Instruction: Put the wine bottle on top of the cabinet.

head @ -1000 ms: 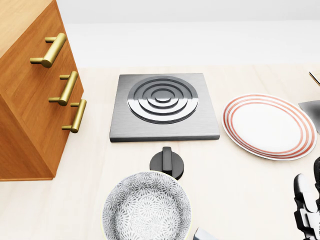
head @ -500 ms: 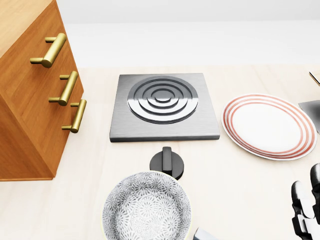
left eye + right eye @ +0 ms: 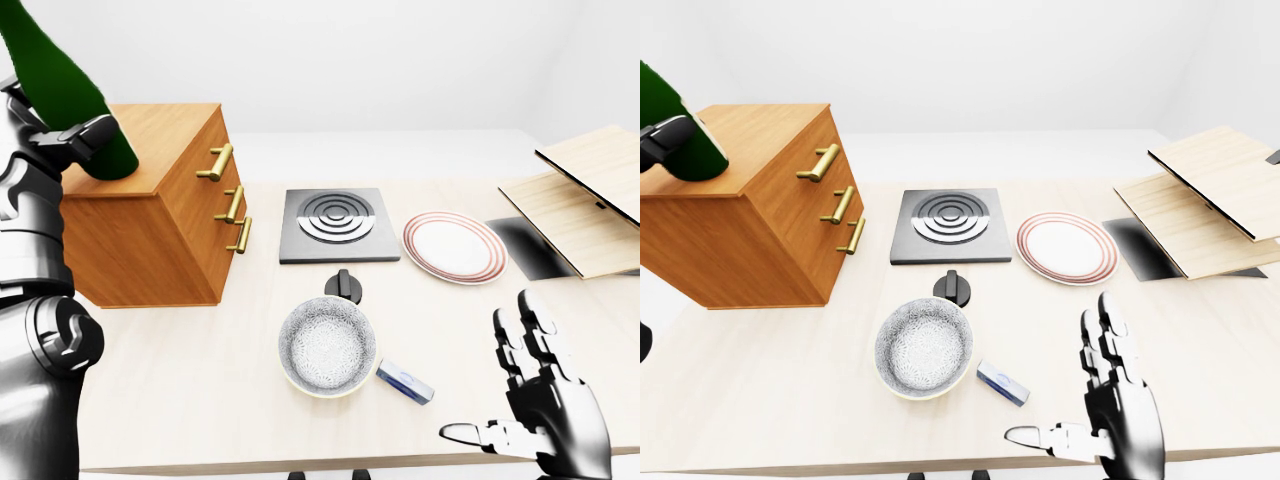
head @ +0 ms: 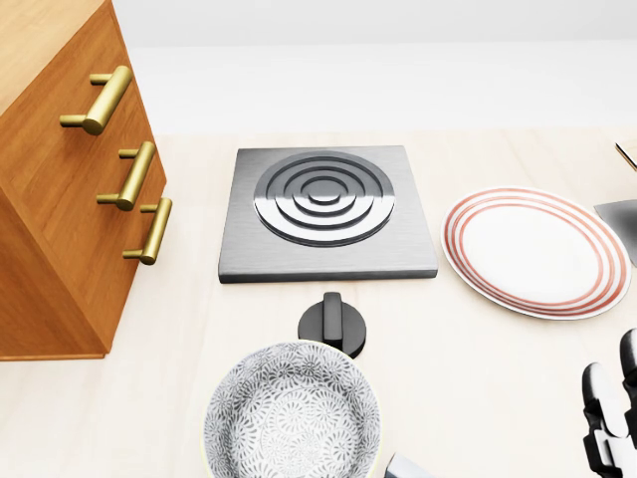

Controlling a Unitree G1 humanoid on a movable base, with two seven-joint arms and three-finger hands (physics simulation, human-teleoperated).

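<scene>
Left hand (image 3: 75, 140): raised, fingers clamped on tilted bottle (image 3: 62, 85) over cabinet (image 3: 160, 200) | right hand (image 3: 545, 400): low, fingers spread, holding nothing.

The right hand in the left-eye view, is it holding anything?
No, the right hand hovers over the table with its fingers spread and nothing between them.

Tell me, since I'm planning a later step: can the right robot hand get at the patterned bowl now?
Probably yes: the right robot hand is open and empty, with only bare table and a small blue box between it and the patterned bowl.
</scene>
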